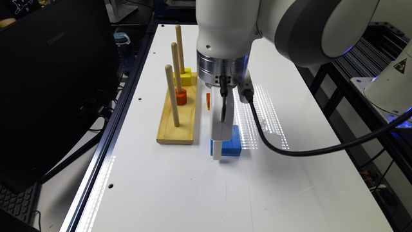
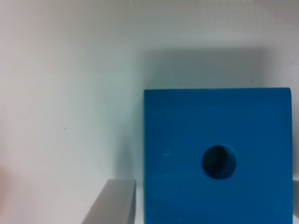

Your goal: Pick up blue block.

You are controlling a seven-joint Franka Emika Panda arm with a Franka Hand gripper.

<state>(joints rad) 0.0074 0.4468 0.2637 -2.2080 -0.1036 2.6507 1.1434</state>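
In the exterior view, the word SAMSUNG can be read on the back of a dark monitor (image 1: 54,80) at the exterior view's left. A yellow warning sticker (image 1: 400,66) sits on the arm's base at the right edge; its symbol is too small to make out. The arm's big white joints cut off the far end of the white table (image 1: 193,193). The gripper (image 1: 220,141) reaches down in front of the blue block (image 1: 233,145), hiding part of it. The block lies flat on the table, just to the right of a wooden peg board (image 1: 178,124) with three upright pegs, an orange piece (image 1: 181,96) and a yellow piece (image 1: 186,77). A small orange cube (image 1: 208,100) is half hidden behind the gripper.

In the wrist view, the block (image 2: 187,140) is bright blue and square with a round hole near its middle, its lower edge cut off. One grey finger (image 2: 114,203) stands just beside one of its sides with a thin gap between; the gripper is open, not gripping.
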